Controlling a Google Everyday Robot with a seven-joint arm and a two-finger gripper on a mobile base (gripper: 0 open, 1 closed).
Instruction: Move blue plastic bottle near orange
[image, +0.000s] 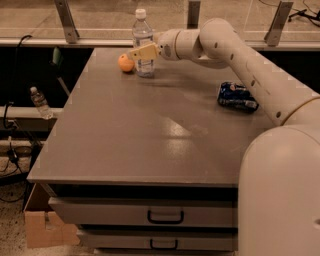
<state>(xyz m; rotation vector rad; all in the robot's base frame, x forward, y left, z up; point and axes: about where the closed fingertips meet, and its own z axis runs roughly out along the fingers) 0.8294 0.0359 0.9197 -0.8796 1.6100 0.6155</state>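
Evidently the blue plastic bottle (142, 31) stands upright near the tabletop's far left corner, just beside the orange (125, 63), as we want; our gripper (142, 51) sits at its label (clenched or slack, we cannot tell).

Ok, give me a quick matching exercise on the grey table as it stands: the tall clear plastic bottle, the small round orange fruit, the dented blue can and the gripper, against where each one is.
Things:
1. tall clear plastic bottle with white cap
2. small round orange fruit
3. dented blue soda can
4. gripper

Places:
A. lying on its side near the right edge of the grey table
B. at the bottle's label
C. upright near the table's far edge
D. just left of the bottle's base

Pairs: 1-C, 2-D, 3-A, 4-B.
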